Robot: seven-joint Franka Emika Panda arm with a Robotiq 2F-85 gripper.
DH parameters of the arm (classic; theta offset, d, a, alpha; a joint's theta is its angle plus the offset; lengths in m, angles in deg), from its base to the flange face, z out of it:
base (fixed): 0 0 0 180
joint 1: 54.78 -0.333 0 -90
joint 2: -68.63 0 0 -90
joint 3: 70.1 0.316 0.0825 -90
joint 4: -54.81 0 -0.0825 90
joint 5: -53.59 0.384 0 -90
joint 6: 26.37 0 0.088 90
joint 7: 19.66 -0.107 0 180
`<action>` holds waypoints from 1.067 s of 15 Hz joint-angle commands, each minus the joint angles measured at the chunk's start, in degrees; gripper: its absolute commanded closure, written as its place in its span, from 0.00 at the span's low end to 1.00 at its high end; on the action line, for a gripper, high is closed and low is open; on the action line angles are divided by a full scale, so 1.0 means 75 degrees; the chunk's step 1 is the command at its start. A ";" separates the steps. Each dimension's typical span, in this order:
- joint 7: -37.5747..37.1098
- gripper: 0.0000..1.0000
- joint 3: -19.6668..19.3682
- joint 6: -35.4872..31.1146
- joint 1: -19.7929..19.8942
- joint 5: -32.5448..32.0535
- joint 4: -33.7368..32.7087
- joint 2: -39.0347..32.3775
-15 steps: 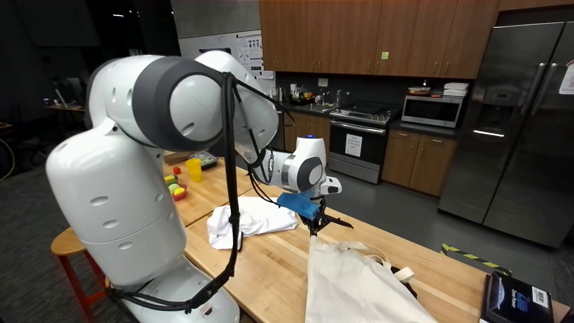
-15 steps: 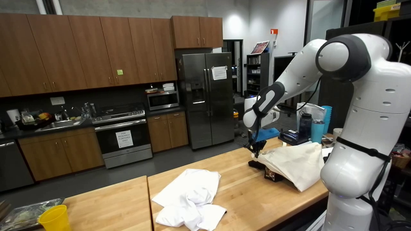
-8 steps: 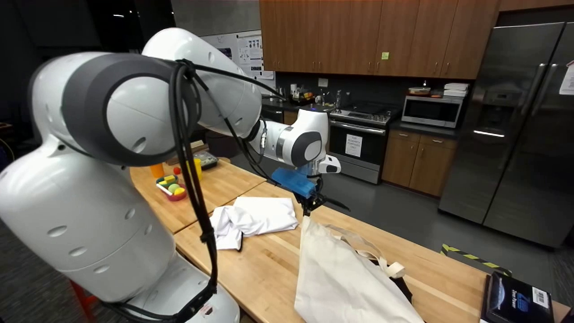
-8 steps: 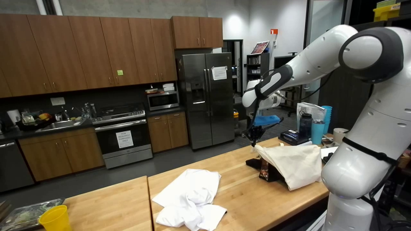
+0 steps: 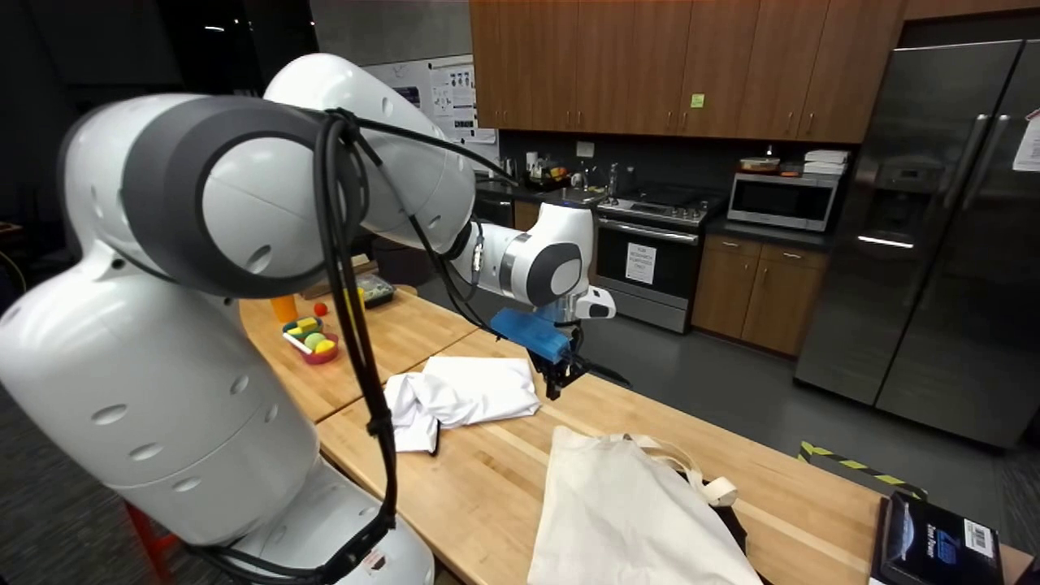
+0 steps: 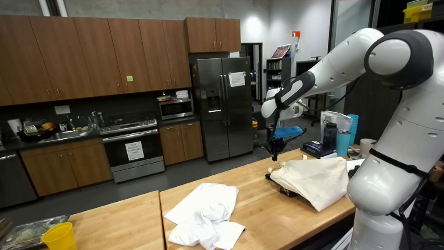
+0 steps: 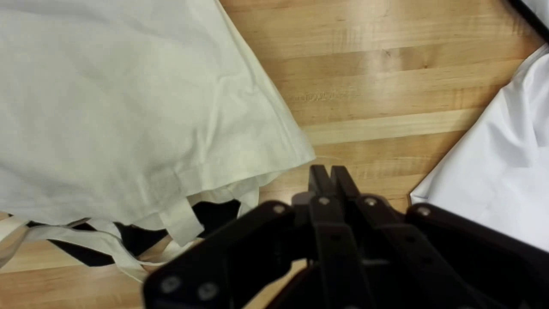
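My gripper [image 5: 554, 395] is black, points down and is empty, above the wooden table. It also shows in an exterior view [image 6: 274, 158]. In the wrist view its fingertips [image 7: 328, 169] are almost together, with a thin gap and nothing between them. The cream cloth bag [image 5: 634, 512] lies just beside and below the fingertips, apart from them. It also shows in an exterior view [image 6: 315, 177] and in the wrist view [image 7: 128, 107], with its straps loose at the opening. A dark object [image 6: 288, 192] lies partly under the bag, mostly hidden.
A crumpled white cloth [image 5: 471, 394] lies on the table on the gripper's other side. A dark box [image 5: 938, 536], a dark bottle [image 6: 329, 137] and a teal tumbler [image 6: 343, 142] stand beyond the bag. A yellow cup [image 6: 60, 236] stands on the adjoining table.
The gripper rose holding the bag's corner up half a second ago. Now the corner is out of the fingers and has dropped flat onto the table; the arm has barely moved since.
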 commanded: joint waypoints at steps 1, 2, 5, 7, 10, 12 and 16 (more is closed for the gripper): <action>0.0210 1.00 0.0029 0.0125 -0.0078 0.0154 0.0051 -0.0014; 0.0252 1.00 0.0047 0.0191 -0.0108 0.0151 0.0045 -0.0018; 0.0069 0.97 0.0112 0.0169 -0.0079 -0.0052 0.0063 -0.0049; 0.0237 0.61 0.0132 0.0196 -0.0105 -0.0082 0.0116 -0.0033; 0.0325 0.42 0.0071 -0.0355 -0.0071 0.0004 0.0266 -0.0252; 0.0236 0.28 0.0068 -0.1208 -0.0027 -0.0107 0.0436 -0.0534; 0.0168 0.02 0.0074 -0.2943 0.0068 -0.0552 0.0660 -0.1363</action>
